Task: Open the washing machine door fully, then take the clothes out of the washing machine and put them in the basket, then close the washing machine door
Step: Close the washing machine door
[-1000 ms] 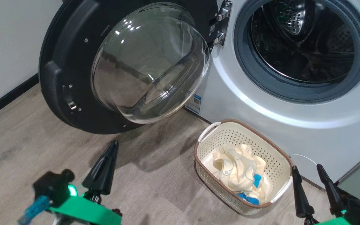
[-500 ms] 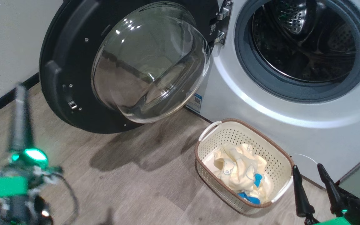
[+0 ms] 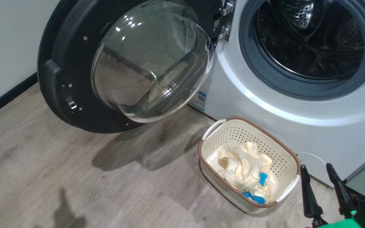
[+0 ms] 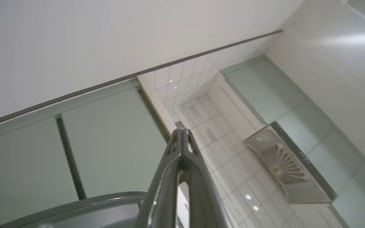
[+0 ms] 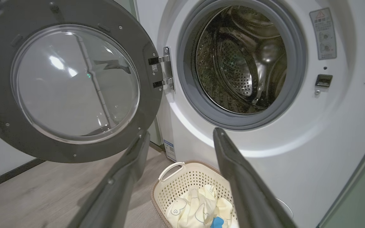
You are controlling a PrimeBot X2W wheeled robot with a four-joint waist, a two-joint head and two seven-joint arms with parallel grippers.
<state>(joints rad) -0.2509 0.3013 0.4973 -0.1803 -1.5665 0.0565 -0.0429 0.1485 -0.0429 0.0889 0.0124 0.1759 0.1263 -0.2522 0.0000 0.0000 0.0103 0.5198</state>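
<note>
Clothes (image 3: 242, 167) in basket (image 3: 277, 148) beside right gripper (image 3: 316, 165); green cabinets (image 4: 112, 139) past left gripper (image 4: 182, 131).

The washing machine (image 3: 265, 126) stands at the far edge of the floor (image 3: 74, 177), drum mouth facing the room. The washing machine door (image 3: 62, 63) hangs swung out left of that mouth, hinged at the mouth's left side, in front of the wall (image 3: 5, 47). The basket (image 3: 249, 136) sits on the floor just before the machine, below the mouth, the clothes (image 3: 242, 167) in it. The right end effector (image 3: 316, 165) hovers just right of the basket.
</note>
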